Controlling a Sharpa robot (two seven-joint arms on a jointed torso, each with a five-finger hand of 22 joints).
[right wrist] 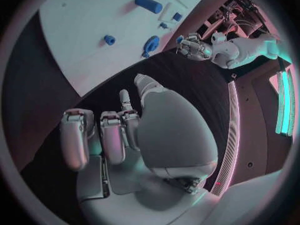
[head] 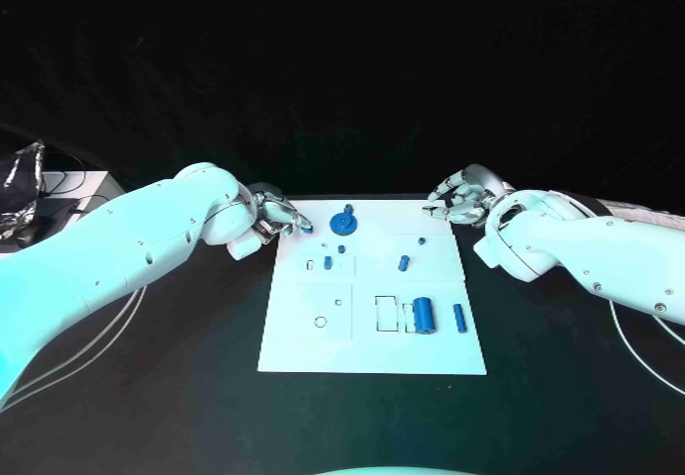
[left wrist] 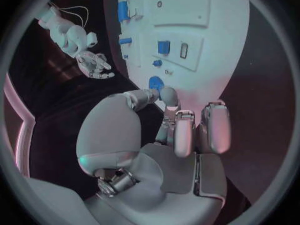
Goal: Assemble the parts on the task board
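Observation:
The white task board (head: 322, 341) lies at the far edge of the black table. On it are a round blue part (head: 344, 223) near the far edge, small blue pegs (head: 404, 262), a thick blue cylinder (head: 423, 315) and a thin blue rod (head: 459, 317). My left hand (head: 271, 223) hovers at the board's far left corner, its thumb and a fingertip (left wrist: 169, 96) meeting on a small blue part (head: 304, 227) beside the round part (left wrist: 155, 82). My right hand (head: 459, 205) hangs off the far right corner, fingers apart and holding nothing (left wrist: 94, 65).
Black table surface (head: 171, 396) surrounds the board on all sides but the far one. Some equipment with cables (head: 36, 193) stands at the far left, off the table. Several outlined slots (head: 387, 313) on the board hold no part.

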